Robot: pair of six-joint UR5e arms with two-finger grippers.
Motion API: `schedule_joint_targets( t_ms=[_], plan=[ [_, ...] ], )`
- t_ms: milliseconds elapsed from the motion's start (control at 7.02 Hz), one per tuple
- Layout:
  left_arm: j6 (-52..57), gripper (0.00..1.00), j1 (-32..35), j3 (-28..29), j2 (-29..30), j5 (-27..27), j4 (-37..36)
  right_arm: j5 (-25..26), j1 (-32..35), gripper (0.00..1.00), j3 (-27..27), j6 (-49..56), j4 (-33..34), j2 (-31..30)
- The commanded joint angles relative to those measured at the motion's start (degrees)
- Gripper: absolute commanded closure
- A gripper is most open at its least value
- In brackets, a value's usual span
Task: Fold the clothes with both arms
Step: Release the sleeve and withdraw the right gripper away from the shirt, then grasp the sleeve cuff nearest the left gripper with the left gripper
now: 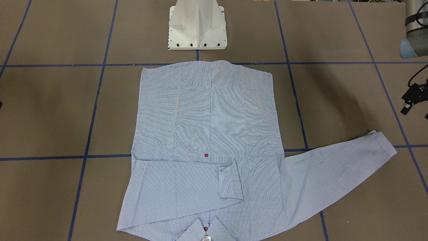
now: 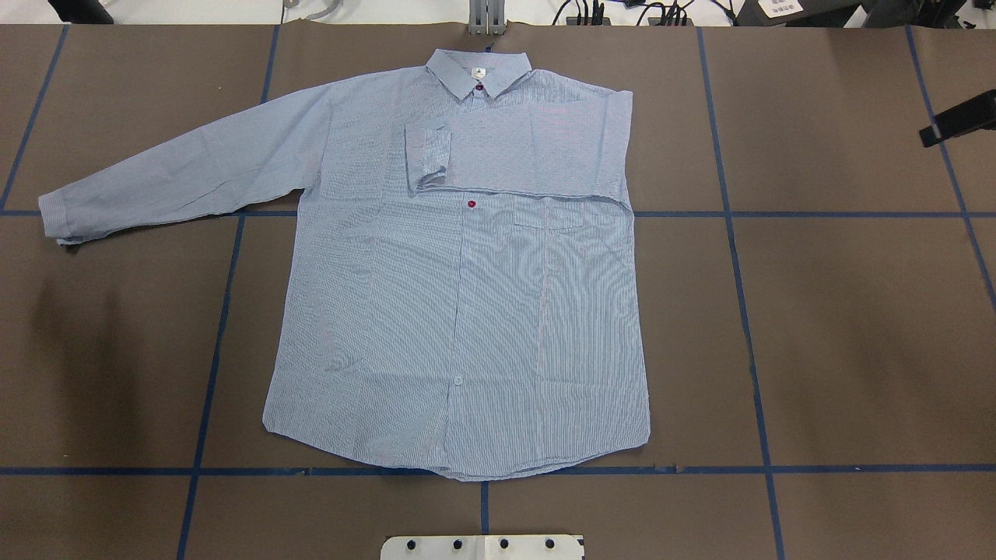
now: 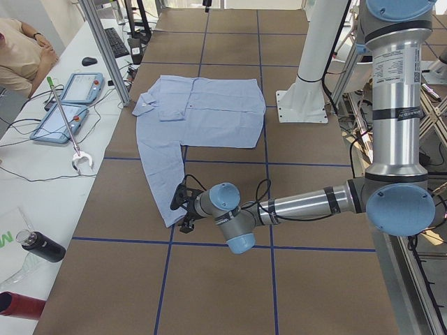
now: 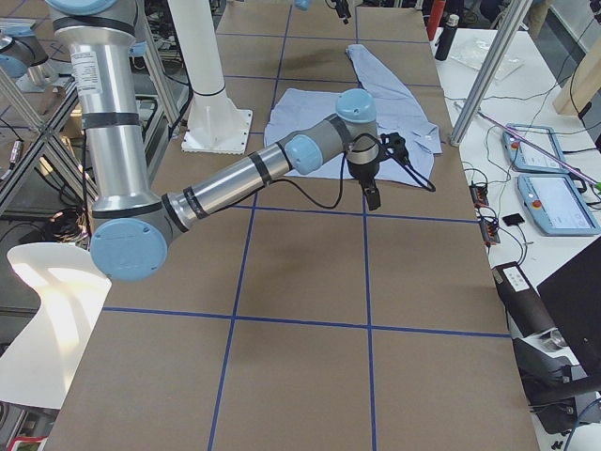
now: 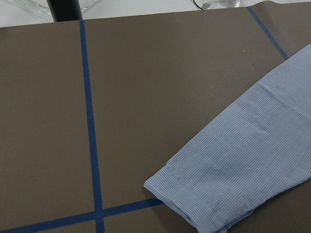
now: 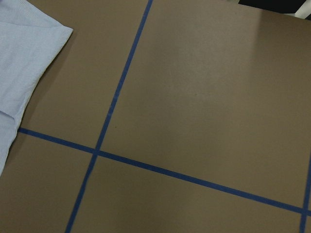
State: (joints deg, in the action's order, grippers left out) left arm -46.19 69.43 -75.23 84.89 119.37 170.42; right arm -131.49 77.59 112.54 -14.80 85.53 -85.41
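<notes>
Brown matting is covering the desk (image 2: 856,311), and blue tape lines (image 2: 731,233) are dividing it into large rectangles. A white side table (image 3: 49,202) is running along one long edge of the desk, carrying two teach pendants (image 3: 61,122), a keyboard (image 3: 115,43), a mouse (image 3: 89,61), loose black cables and a black bottle (image 3: 43,246). An aluminium post is standing between the desk and the side table. A person (image 3: 21,52) is sitting at that table. Even light is falling from above, leaving soft shadows on the matting.
</notes>
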Motion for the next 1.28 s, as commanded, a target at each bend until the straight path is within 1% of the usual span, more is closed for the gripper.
schedule_joint_targets(
  t_ms=[0, 142, 285, 712, 1140],
  plan=[
    [-12.4, 0.17, -7.4, 1.7, 0.9, -7.2, 4.3, -3.4, 4.4, 0.00, 0.2, 5.0, 0.0, -3.0],
    [-13.3, 0.34, -8.6, 3.2, 2.5, -7.9, 4.4, -3.4, 4.4, 0.00, 0.2, 5.0, 0.0, -2.9],
    [-13.3, 0.41, -9.0, 5.0, 4.0, -8.1, 4.4, -3.4, 4.4, 0.00, 0.0, 5.0, 0.0, -2.8],
    [-13.1, 0.42, -9.0, 9.1, 6.7, -8.4, 4.3, -3.3, 4.4, 0.00, -0.1, 5.0, 0.0, -2.7],
    [-12.8, 0.42, -10.4, 10.1, 6.7, -8.5, 4.7, -3.1, 4.4, 0.00, -0.1, 4.9, 0.0, -3.0]
  ],
)
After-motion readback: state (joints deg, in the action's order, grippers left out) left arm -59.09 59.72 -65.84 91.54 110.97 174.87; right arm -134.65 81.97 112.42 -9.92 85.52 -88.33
